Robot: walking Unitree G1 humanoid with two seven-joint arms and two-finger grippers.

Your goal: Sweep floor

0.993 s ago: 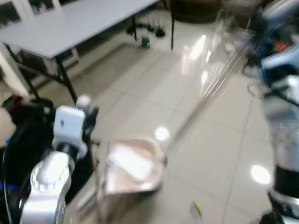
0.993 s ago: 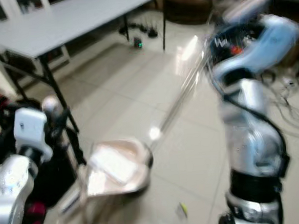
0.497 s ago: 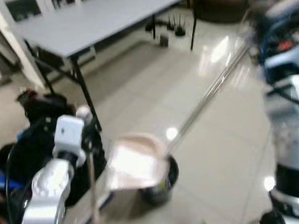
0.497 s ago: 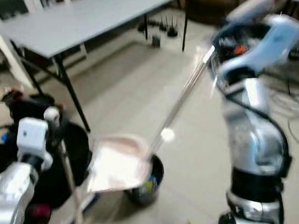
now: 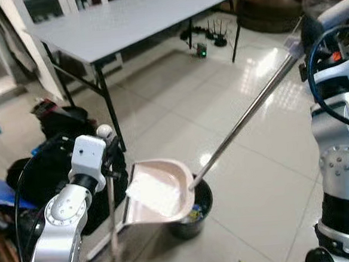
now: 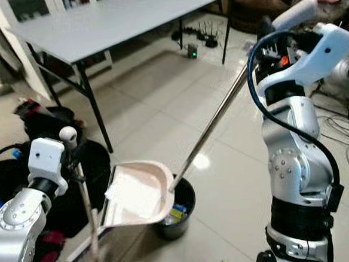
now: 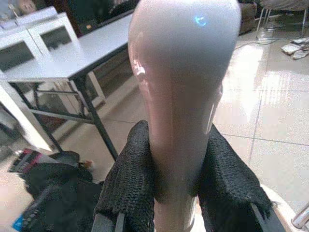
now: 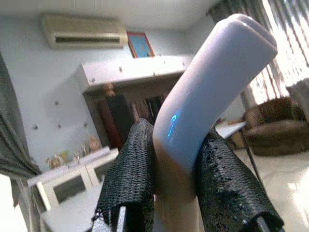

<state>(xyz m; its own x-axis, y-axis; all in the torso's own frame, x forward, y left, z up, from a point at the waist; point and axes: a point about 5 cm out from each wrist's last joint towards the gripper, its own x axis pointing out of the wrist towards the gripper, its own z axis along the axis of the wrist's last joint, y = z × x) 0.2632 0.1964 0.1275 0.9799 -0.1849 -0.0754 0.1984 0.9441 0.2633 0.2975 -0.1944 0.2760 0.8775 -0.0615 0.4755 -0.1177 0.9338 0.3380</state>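
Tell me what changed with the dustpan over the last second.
The dustpan, with pale sweepings in it, stayed above the black bin, more of which has come into view; part of that is the camera moving. The right gripper stays clamped on the dustpan's long handle, and the left gripper stays clamped on the broom handle. Nothing was let go.

Tiled floor (image 5: 178, 101) under black bin (image 5: 195, 216)
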